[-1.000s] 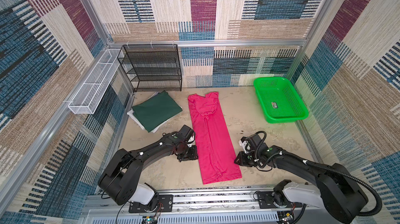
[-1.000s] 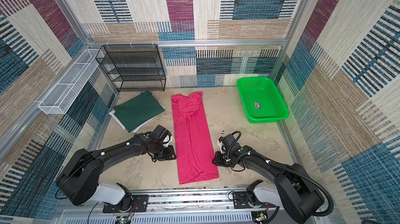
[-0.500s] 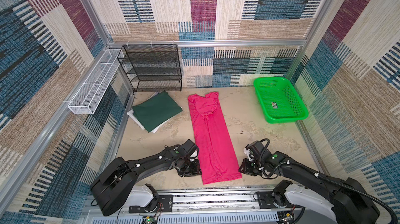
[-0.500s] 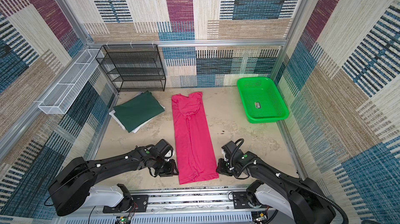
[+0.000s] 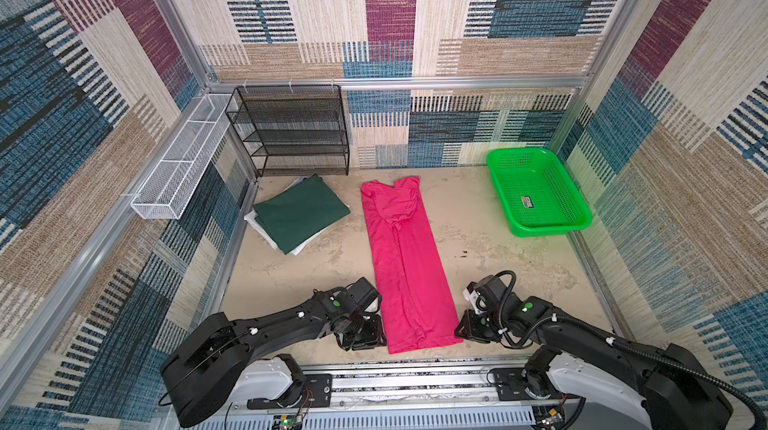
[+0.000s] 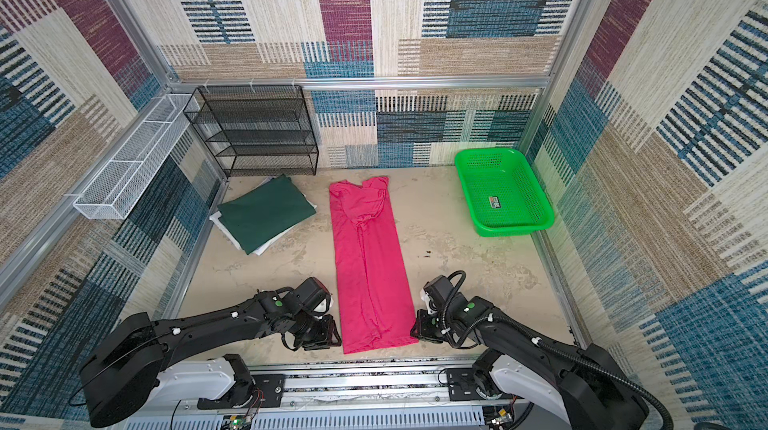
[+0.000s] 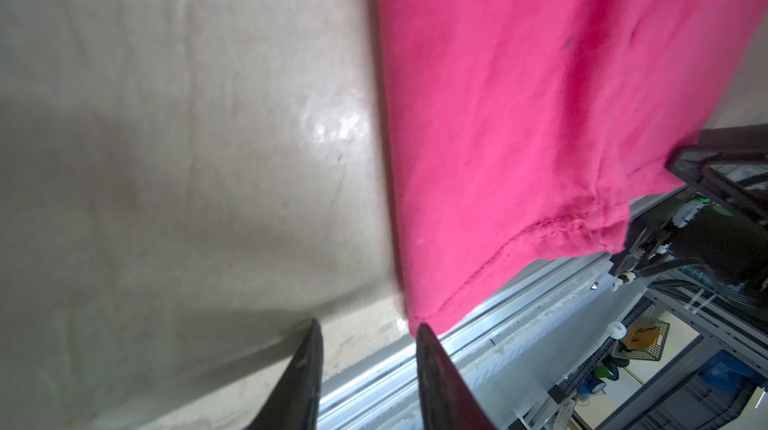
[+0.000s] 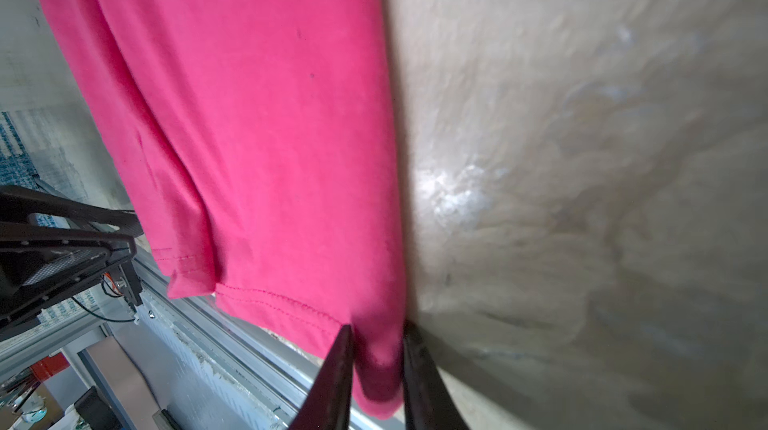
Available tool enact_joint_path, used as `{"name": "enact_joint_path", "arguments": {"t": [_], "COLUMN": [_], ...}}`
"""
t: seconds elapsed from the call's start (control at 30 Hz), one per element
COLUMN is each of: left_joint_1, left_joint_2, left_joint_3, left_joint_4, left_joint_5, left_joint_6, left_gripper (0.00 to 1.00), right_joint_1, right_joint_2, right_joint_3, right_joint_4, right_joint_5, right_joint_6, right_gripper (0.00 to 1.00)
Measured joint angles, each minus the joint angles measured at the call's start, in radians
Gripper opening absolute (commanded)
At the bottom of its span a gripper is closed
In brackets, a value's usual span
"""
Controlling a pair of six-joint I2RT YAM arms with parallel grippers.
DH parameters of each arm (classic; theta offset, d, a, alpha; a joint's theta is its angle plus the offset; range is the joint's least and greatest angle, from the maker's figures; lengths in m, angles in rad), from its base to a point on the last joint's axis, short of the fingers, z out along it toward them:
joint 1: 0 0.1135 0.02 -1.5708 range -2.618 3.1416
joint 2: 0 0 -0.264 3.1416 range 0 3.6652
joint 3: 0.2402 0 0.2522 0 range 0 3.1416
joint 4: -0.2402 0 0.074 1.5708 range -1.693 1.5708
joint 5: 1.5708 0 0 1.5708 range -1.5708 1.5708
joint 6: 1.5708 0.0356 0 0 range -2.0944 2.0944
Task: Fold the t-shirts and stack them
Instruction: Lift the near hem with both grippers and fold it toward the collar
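A pink t-shirt [image 5: 405,266] [image 6: 368,262] lies as a long narrow strip down the middle of the table, collar end far, hem near. My left gripper [image 5: 376,336] [image 7: 368,349] stands open beside its near left hem corner. That corner touches one fingertip [image 7: 428,349], and only table and rail show in the gap. My right gripper [image 5: 459,330] [image 8: 376,349] is shut on the near right hem corner, with pink cloth [image 8: 249,116] filling the space between its fingers. A folded dark green t-shirt [image 5: 301,218] [image 6: 266,212] rests on white t-shirts [image 5: 254,224] at the back left.
A bright green plastic basket [image 5: 544,229] sits at the back right. A black wire rack [image 5: 291,129] stands against the back wall. A white wire basket [image 5: 183,162] hangs on the left wall. A metal rail [image 5: 415,370] runs along the table's near edge.
Both arms have slid along the pink t-shirt's sides toward the near edge, reaching its hem corners. The right gripper has narrowed onto its corner.
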Motion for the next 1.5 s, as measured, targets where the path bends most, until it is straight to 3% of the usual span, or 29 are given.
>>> {"name": "enact_joint_path", "arguments": {"t": [0.17,0.3,0.43,0.63,0.73,1.27,1.5], "left_joint_1": [-0.013,-0.027,-0.043,-0.062,-0.064,-0.063,-0.060], "left_joint_2": [0.014,0.055,0.083,0.122,0.119,-0.204,-0.229], "left_joint_3": [-0.002,0.015,0.024,0.040,0.040,0.001,0.116], "left_joint_4": [0.037,0.073,0.101,0.106,0.083,-0.166,-0.239], "left_joint_5": [0.010,0.034,0.051,0.050,0.026,-0.165,-0.257], "left_joint_6": [-0.033,-0.036,-0.043,-0.051,-0.052,-0.050,0.029], "left_gripper": [0.41,0.41,0.39,0.17,0.00,0.00,0.00], "right_joint_1": [0.005,0.006,0.008,0.008,0.010,0.049,0.049], "right_joint_2": [-0.003,0.000,0.008,0.011,0.002,-0.082,-0.092], "right_joint_3": [0.000,-0.003,-0.003,-0.003,-0.007,0.011,0.086], "right_joint_4": [-0.010,-0.019,-0.015,-0.009,-0.002,0.099,0.105], "right_joint_5": [-0.005,-0.007,-0.016,-0.021,-0.027,-0.138,-0.101], "right_joint_6": [0.002,0.001,0.001,-0.003,-0.003,0.029,0.048], "right_gripper": [0.20,0.04,0.00,0.00,0.00,0.00,0.00]}}
